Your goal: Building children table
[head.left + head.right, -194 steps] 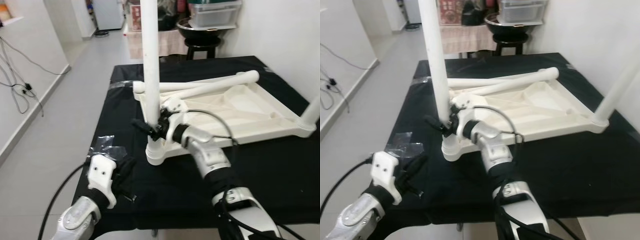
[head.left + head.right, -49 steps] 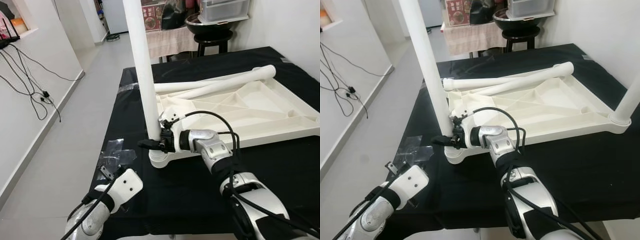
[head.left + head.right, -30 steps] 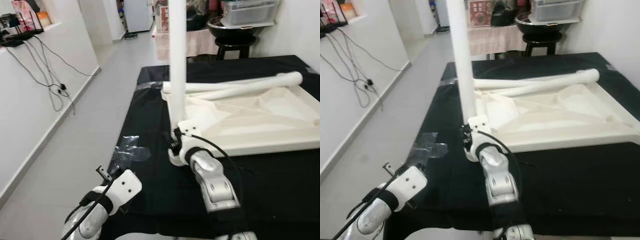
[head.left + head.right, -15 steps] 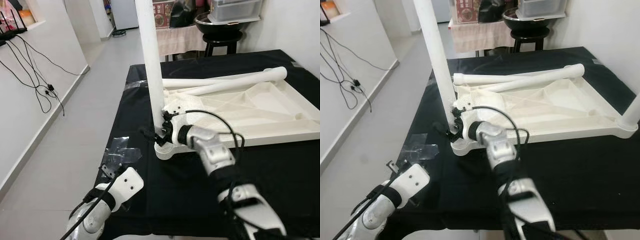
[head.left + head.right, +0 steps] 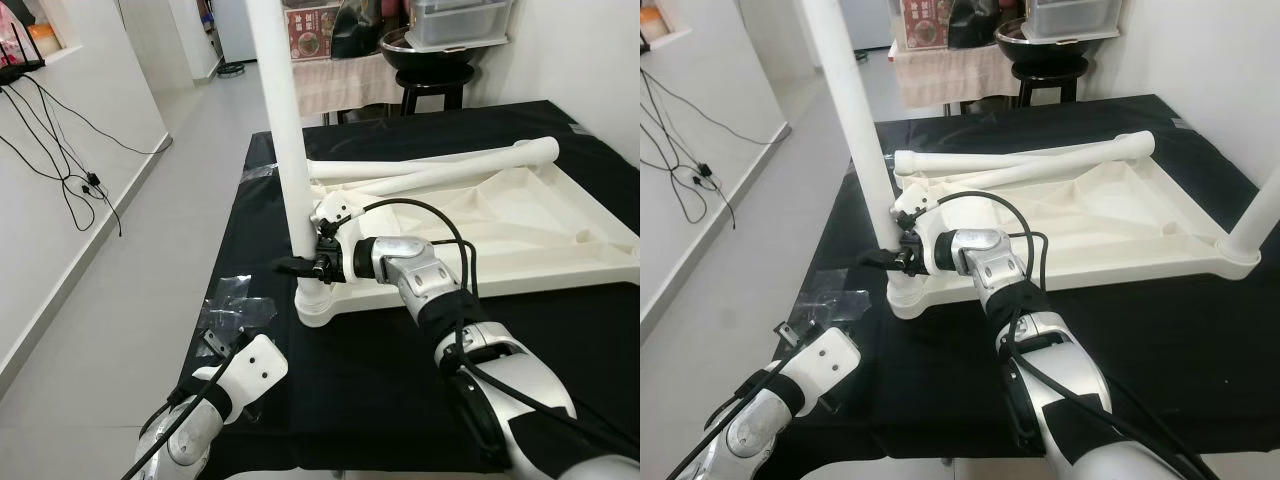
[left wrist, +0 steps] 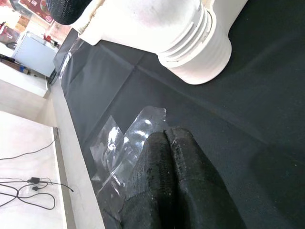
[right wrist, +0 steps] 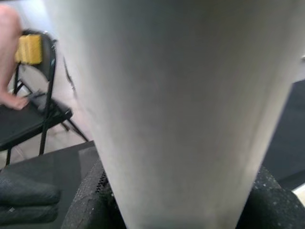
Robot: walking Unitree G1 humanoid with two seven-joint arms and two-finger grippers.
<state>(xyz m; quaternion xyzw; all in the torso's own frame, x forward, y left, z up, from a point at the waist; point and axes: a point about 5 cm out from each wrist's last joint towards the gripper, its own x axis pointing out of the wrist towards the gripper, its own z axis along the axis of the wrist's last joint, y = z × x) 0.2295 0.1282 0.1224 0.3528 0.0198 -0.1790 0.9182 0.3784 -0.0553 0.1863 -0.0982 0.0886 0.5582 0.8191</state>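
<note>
Right gripper (image 5: 298,265) clamped round base of the upright leg (image 5: 281,120), fingers either side of the tube just above the near-left corner socket (image 5: 318,305). Right wrist cam agrees: white tube sits between both black pads.

Big → small:
- black work surface (image 5: 560,390), cloth-covered
- white tabletop (image 5: 520,235) lying upside-down on it, ribs up
- upright leg at near-left corner; another standing leg (image 5: 1258,215) at right corner
- two loose legs (image 5: 440,170) lying across far edge of tabletop, touching it
- strips of clear tape stuck on cloth, left of socket
- left gripper (image 6: 169,157) low at near-left edge, fingers pressed together, empty, tips by the tape

Step, imo: seating/twisting leg into socket. Looks close to vertical, can't tell if fully home. Next: finish seating, let go, then fetch a loose leg from far side for a far corner. Roughly halfway, 2 of 4 up.

Text/labels: red sign in bg at far end, chars too small to read. No branding visible on parts.
</note>
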